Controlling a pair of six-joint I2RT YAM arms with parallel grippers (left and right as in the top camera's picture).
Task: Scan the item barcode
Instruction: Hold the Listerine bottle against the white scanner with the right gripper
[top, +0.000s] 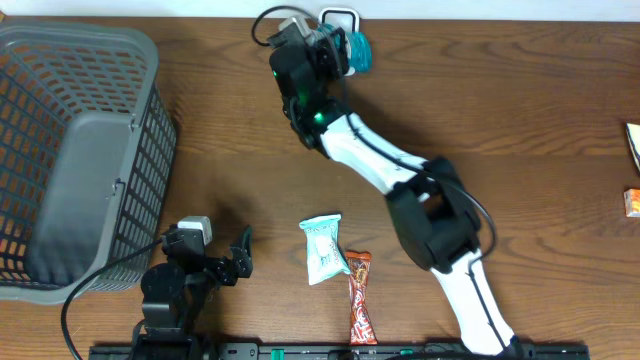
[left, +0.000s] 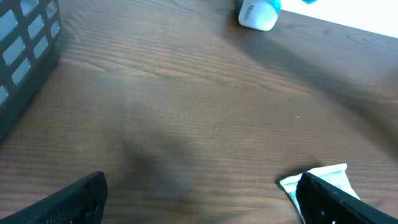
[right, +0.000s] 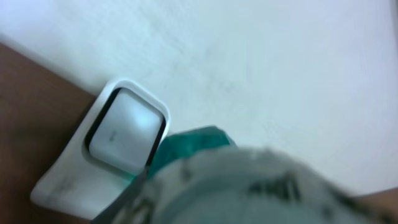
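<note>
The item is a teal and white pack held at the table's far edge, right by the white barcode scanner. My right gripper is shut on it. In the right wrist view the item fills the lower frame, blurred, and hides my fingers. The scanner shows its window just left of the item. In the left wrist view the item appears far off. My left gripper stands open and empty low over the table near the front left.
A grey basket takes up the left side. A white and teal packet and a red-brown snack bar lie at the front centre, the packet beside my left gripper's right finger. Two small packs lie at the right edge.
</note>
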